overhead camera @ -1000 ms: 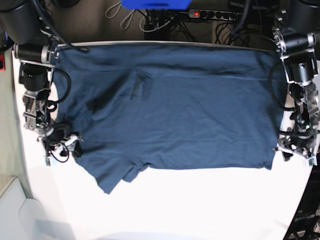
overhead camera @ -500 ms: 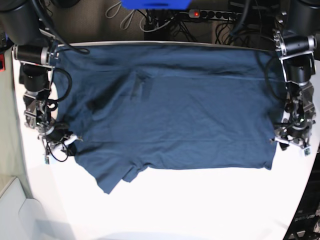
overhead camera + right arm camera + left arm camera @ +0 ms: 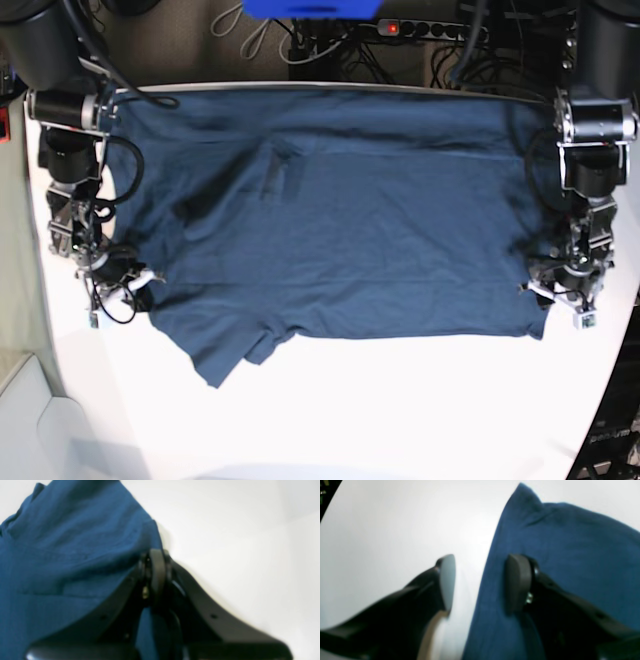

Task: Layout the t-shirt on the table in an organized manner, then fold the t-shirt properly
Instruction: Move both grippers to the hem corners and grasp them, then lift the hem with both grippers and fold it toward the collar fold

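The dark navy-blue short-sleeved cotton t-shirt [image 3: 335, 220] lies spread flat across the far half of the large smooth white worktop [image 3: 380, 410], its long edges running side to side, one sleeve poking out toward the near edge at the base view's lower left. Both arms reach down from the far corners, their forearms pointing toward the near edge and their wrists bent low over the cloth's side edges. The right end effector [image 3: 155, 572], at the base view's left, has its black fingers pressed together, pinching a fold of the shirt's edge, with fabric bunched up against the pads. The left end effector [image 3: 480, 582], at the base view's right, stands with its jaws spread apart, straddling the shirt's edge: one pad [image 3: 517, 580] sits over the blue cloth, the other [image 3: 447, 580] over bare worktop.
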